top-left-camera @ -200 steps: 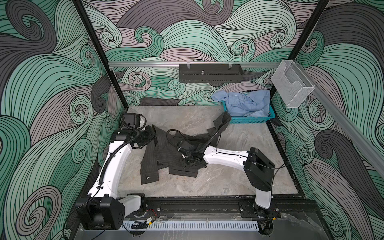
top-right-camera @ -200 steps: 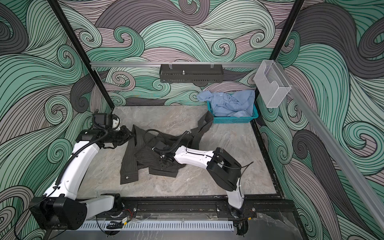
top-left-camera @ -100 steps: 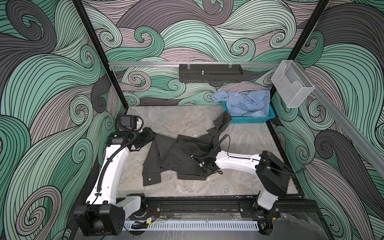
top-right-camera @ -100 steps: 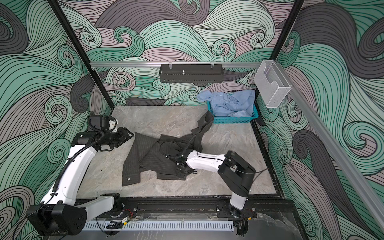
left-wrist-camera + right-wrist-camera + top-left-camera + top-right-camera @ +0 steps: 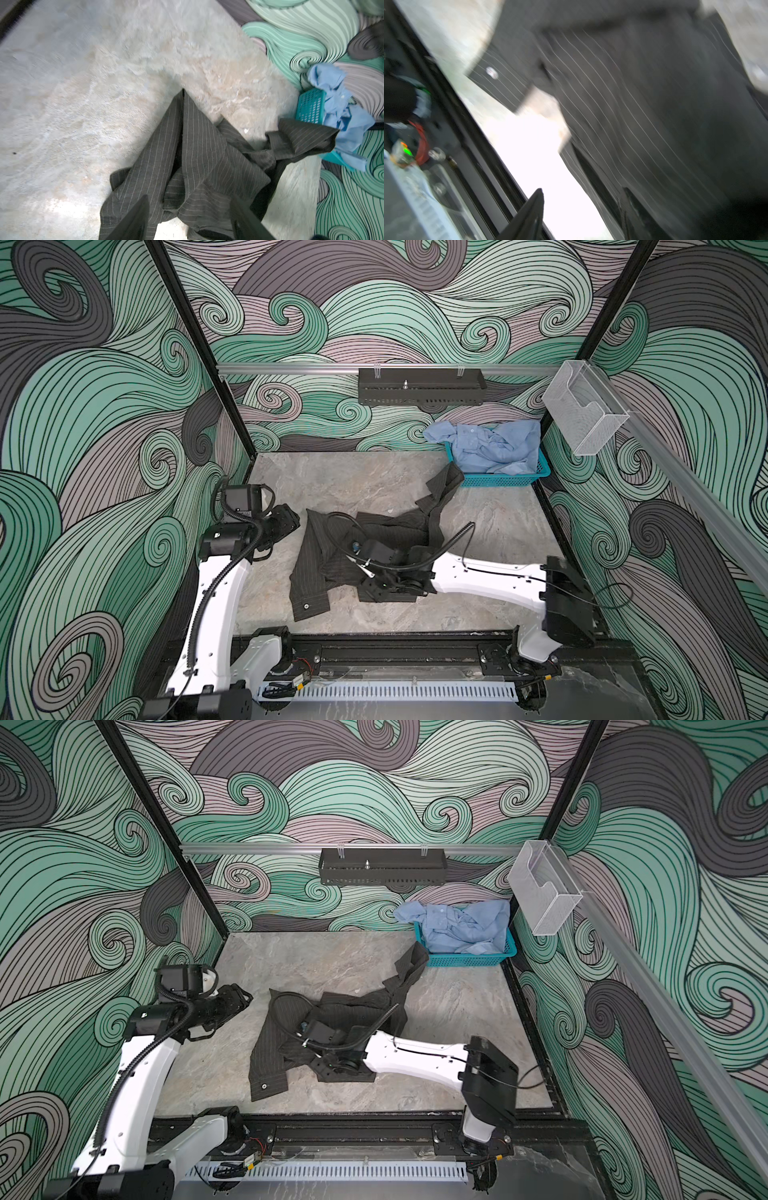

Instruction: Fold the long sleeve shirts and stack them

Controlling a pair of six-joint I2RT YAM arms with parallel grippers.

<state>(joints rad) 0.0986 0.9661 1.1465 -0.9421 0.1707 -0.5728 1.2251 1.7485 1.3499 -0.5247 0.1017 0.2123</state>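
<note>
Matt pinstriped cloth shirt (image 5: 316,564), blue cloth shirt (image 5: 494,448), plastic mesh basket (image 5: 498,480), perhaps glossy stone-look tabletop (image 5: 353,485).

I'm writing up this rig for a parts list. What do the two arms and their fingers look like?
The left arm and right arm have smooth white link shells with black joints and black wrist housings. A black corrugated cable hose follows each. The left gripper has flat, dark, tapered fingers.
</note>
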